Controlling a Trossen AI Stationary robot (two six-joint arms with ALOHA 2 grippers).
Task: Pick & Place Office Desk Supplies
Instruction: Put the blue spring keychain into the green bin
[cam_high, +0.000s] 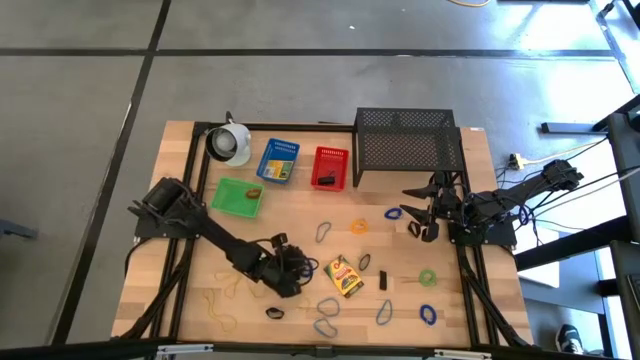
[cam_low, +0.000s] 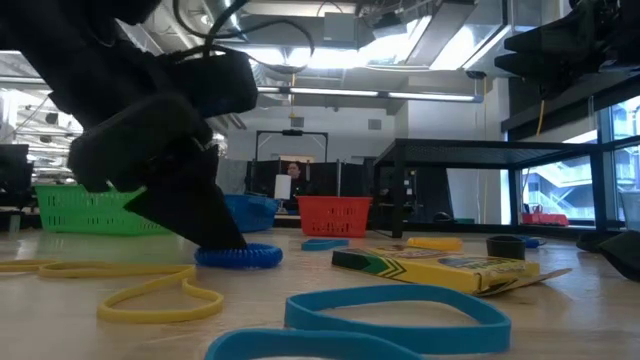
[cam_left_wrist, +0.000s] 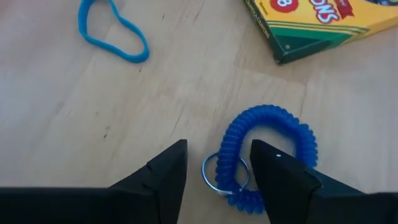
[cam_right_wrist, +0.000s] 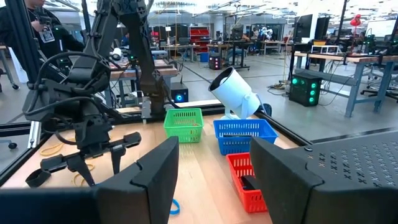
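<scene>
left claw (cam_left_wrist: 217, 171) low over the blue coil band (cam_left_wrist: 267, 149) on the desk (cam_left_wrist: 93, 106)

your left claw straddled the coil's ring end — fingers apart, nothing clamped; the loop ran away from the claw toward the crayon box (cam_left_wrist: 323, 25). your right claw (cam_high: 425, 215) waited well apart by the rack (cam_high: 405, 140), fingers apart, empty.

obstacle: crayon box (cam_high: 345, 275) near left end effector (cam_high: 300, 268) | elsewhere: scattered bands
</scene>
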